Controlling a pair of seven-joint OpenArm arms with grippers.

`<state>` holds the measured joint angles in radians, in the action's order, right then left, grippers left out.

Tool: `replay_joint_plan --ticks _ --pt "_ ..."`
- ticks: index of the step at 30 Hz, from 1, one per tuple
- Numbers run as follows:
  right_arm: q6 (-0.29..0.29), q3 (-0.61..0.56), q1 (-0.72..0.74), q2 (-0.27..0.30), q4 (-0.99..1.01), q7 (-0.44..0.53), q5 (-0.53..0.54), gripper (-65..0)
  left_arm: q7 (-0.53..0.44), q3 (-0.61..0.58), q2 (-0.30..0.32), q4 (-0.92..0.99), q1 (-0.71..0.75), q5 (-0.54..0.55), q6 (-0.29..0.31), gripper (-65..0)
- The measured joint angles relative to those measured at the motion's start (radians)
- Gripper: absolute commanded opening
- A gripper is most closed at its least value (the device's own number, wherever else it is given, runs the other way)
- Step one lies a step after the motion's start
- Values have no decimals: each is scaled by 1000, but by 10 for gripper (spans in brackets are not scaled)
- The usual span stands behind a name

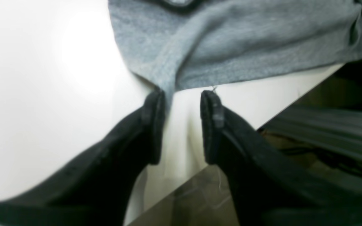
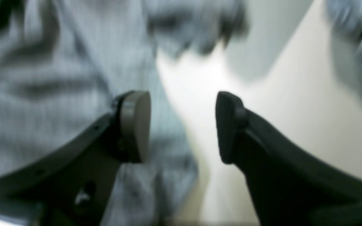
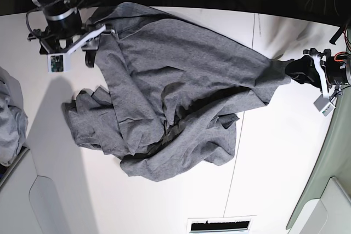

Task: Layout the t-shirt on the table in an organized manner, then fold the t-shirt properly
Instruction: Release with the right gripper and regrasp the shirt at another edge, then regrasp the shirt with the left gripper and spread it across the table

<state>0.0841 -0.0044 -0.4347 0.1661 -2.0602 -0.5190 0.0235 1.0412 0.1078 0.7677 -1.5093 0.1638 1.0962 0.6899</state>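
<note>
On the table (image 3: pixel 274 179) we see the t-shirt (image 3: pixel 175 97) spread crumpled across the middle. Our left gripper (image 1: pixel 182 97) hovers at its hem, jaws parted, gripping nothing. Our right gripper (image 2: pixel 182 125), jaws wide apart and empty, sits over the shirt's opposite edge.

The right wrist view is smeared throughout: the t-shirt (image 2: pixel 58 78) shows as soft grey streaks, its main folds and edges still readable. In the left wrist view the cloth runs off the top and right edges. From the base view, the left gripper (image 3: pixel 296 72) has its tips at the fabric's edge, and a paler cloth bundle (image 3: pixel 10 119) is cut by the left border
</note>
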Motion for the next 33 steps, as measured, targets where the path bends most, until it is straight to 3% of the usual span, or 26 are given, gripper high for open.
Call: replay_joint_plan --ticks 3,9,12,16,17,19,21,23,25,29,33 --pt "-5 0 97 -3 30 6 11 -319 -16 0 0 0 3 -4 0 -419" --pt "-29 0 315 -42 309 29 6 -320 -200 4 -36 0 -11 -96 -2 -419" --pt "-35 0 425 -42 491 38 2 -320 -206 2 -101 0 -6 -156 -1 -419" --pt "-32 9 564 -39 704 37 0 -320 -203 0 -133 0 -1 -95 -1 -420" --pt "-45 10 593 -39 747 38 0 -320 -200 1 -133 0 -2 -40 -1 -420" --pt "-134 11 641 -39 826 48 42 -320 -138 3 -140 0 -4 57 0 -420" --pt "-199 9 675 -42 904 56 71 -320 -69 4 -175 -1 -3 90 -1 -420" --pt "-215 9 697 -42 968 87 83 -321 -57 -10 -225 -1 1 89 -1 -420" --pt "-220 9 720 -39 1011 92 92 -360 -67 -39 -257 0 3 52 -1 -420" --pt "-219 10 723 -33 1022 115 76 -508 -176 -119 -278 19 2 -150 -1 -420" --pt "-201 8 723 0 1022 114 56 -524 -244 -167 -278 112 -1 -304 0 -420"
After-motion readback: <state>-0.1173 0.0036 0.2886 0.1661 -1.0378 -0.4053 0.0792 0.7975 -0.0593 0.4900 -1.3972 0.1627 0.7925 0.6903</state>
